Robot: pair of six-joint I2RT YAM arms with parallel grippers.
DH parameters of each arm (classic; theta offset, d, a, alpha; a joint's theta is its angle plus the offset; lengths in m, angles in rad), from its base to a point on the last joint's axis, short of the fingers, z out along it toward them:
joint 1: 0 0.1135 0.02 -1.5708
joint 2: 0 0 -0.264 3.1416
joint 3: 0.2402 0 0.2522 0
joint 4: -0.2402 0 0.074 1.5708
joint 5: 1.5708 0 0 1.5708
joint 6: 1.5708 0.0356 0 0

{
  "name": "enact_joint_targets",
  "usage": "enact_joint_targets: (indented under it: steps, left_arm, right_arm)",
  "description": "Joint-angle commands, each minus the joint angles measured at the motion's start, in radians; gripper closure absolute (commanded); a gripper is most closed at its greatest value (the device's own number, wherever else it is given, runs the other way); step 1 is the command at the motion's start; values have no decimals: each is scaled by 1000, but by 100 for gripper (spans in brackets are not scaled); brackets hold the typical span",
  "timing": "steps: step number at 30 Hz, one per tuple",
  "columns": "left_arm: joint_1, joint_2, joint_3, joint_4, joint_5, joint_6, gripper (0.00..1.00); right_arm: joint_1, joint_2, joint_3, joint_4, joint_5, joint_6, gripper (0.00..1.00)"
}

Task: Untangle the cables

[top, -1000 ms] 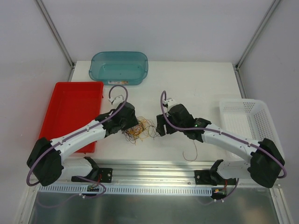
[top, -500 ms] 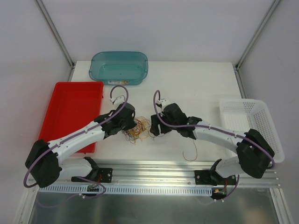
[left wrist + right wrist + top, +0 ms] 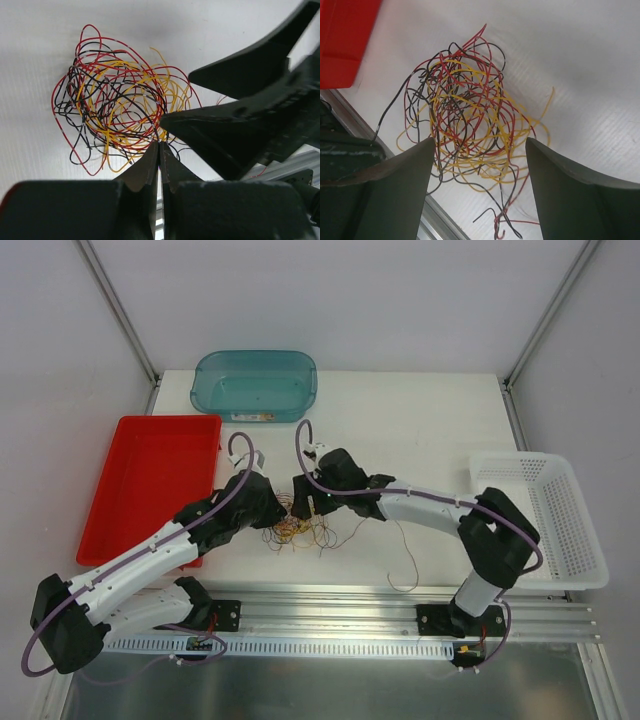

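The cables (image 3: 297, 528) lie as a fist-sized tangle of thin red, yellow and black wires (image 3: 117, 97) on the white table, between the two grippers. My left gripper (image 3: 274, 508) sits at the tangle's left edge; in the left wrist view (image 3: 160, 143) its jaws are pressed together with strands running into the seam. My right gripper (image 3: 304, 502) hovers over the tangle, open, its fingers (image 3: 410, 165) straddling the wires (image 3: 470, 120). Its black fingers (image 3: 240, 125) show in the left wrist view. One loose thin wire (image 3: 408, 558) trails off to the right.
A red tray (image 3: 150, 470) lies at the left, a teal bin (image 3: 255, 385) at the back, and a white basket (image 3: 540, 510) at the right. A metal rail (image 3: 330, 605) runs along the near edge.
The left gripper has shut at the tangle's edge. The right arm has swung left, bringing its open gripper over the tangle, which has shifted slightly.
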Motion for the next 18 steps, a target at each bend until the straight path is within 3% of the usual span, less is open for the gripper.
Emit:
enact_joint_targets:
  steps: [1, 4, 11, 18]
  left_arm:
    - [-8, -13, 36, -13, 37, 48, 100]
    - [-8, -36, 73, -30, 37, 79, 100]
    - [-7, -105, 291, -196, -73, 204, 100]
    - [19, -117, 521, -365, -199, 284, 100]
  right_arm:
    - [12, 80, 41, 57, -40, 60, 23]
    - [10, 125, 15, 70, -35, 76, 29]
    - [-60, 82, -122, 54, 43, 135, 75]
    - [-223, -137, -232, -134, 213, 50, 92]
